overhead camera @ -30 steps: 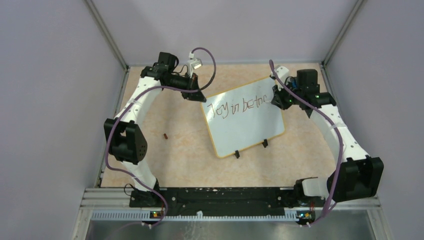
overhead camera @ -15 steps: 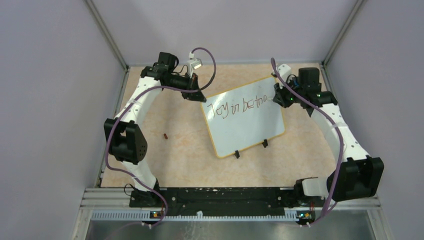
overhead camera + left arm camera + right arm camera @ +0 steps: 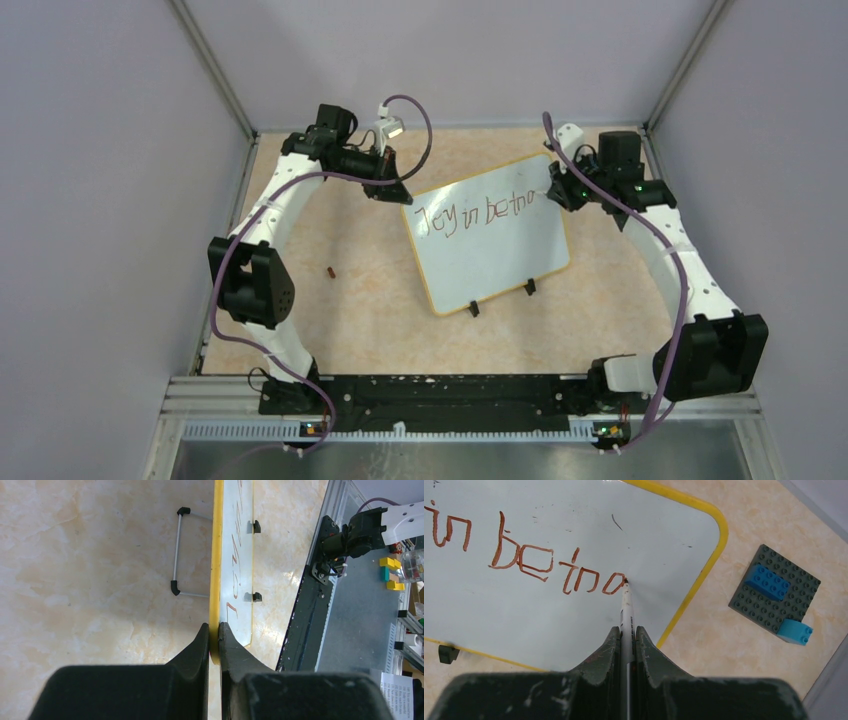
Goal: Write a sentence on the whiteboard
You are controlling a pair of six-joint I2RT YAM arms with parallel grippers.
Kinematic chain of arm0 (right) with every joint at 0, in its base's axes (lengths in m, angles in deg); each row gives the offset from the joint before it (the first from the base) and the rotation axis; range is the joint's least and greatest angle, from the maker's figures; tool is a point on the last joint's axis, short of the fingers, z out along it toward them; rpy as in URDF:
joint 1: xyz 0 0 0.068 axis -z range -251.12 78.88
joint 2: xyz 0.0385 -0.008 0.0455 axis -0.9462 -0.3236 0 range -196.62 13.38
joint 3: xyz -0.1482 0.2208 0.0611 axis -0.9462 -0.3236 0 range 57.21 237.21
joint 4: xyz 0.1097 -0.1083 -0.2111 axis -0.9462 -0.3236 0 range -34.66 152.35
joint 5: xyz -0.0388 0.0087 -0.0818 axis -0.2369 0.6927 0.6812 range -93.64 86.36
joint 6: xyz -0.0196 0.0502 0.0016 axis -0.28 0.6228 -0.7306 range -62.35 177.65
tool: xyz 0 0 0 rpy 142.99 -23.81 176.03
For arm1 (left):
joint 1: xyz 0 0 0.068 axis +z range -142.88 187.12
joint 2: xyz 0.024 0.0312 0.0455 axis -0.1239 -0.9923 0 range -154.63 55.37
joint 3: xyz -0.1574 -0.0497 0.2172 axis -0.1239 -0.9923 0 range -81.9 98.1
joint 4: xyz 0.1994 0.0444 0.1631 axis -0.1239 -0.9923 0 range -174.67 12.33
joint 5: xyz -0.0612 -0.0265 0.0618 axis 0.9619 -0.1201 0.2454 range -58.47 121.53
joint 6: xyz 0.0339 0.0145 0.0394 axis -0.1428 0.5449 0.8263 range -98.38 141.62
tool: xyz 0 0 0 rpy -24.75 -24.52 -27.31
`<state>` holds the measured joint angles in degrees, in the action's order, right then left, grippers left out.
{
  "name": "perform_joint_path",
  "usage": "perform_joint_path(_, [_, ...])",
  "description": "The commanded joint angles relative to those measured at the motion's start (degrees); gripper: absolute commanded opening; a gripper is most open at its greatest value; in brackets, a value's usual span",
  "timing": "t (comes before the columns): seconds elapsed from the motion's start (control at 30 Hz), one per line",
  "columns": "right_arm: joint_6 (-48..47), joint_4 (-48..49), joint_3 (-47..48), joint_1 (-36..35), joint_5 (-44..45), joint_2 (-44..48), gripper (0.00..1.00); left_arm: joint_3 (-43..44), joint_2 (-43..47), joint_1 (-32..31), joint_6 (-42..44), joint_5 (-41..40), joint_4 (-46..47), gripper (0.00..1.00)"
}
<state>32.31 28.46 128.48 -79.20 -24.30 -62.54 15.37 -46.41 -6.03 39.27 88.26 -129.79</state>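
Reddish-brown ink has grown by one stroke over the last second. On the whiteboard (image 3: 492, 250) the final letter was an open curve and is now a closed loop, so the sentence (image 3: 478, 213) reads roughly "Joy in betno". We take the loop for the bowl of a "g". The right gripper (image 3: 560, 190) has crept a little toward 12 o'clock in the top view as the loop closed. We judge the first line nearly done, with the tail of that letter and a whole second line left to write.

The board lies tilted at about 1 o'clock from the table's middle. The left gripper (image 3: 214, 630) is clamped on its yellow rim at the board's 10 o'clock corner. The right gripper is closed tight on the marker (image 3: 626, 607) near the board's 2 o'clock corner.

Only the right wrist view shows the marker tip touching the white surface at the loop's end, and a dark studded plate (image 3: 796, 602) carrying blue bricks at 3 o'clock of the board. Only the left wrist view shows the rim pinched between the fingers and a wire stand (image 3: 176, 555) behind the board. The top view alone shows a small brown piece (image 3: 330, 271) lying at the board's 9 o'clock.
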Motion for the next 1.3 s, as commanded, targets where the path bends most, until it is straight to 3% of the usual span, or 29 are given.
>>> perform_joint_path(0.0, [-0.92, 0.56, -1.51, 0.01, 0.26, 1.22, 0.0, 0.28, 0.09, -0.3, 1.16, 0.14, 1.22, 0.0])
perform_joint_path(0.53, [0.01, -0.79, -8.23, -2.3, -2.08, 5.16, 0.0, 0.11, 0.18, -0.3, 0.98, 0.51, 1.31, 0.0])
perform_joint_path(0.8, [1.8, -1.5, -3.74, -6.15, -2.15, 4.06, 0.0, 0.04, 0.24, -0.3, 0.95, 0.2, 1.35, 0.0])
perform_joint_path(1.0, [1.2, -7.38, 0.28, -6.26, -8.17, 6.76, 0.0, 0.08, 0.35, -0.22, 0.16, -0.13, 1.86, 0.0])
perform_joint_path(1.13, [0.61, -11.39, 0.78, -7.17, -12.55, 9.01, 0.0, 0.43, 0.35, -0.21, -0.61, 0.32, 2.18, 0.09])
perform_joint_path(1.27, [1.73, -10.37, -2.77, -10.31, -13.86, 11.03, 0.0, 0.77, 0.97, -0.13, -0.96, 0.75, 2.03, 0.26])
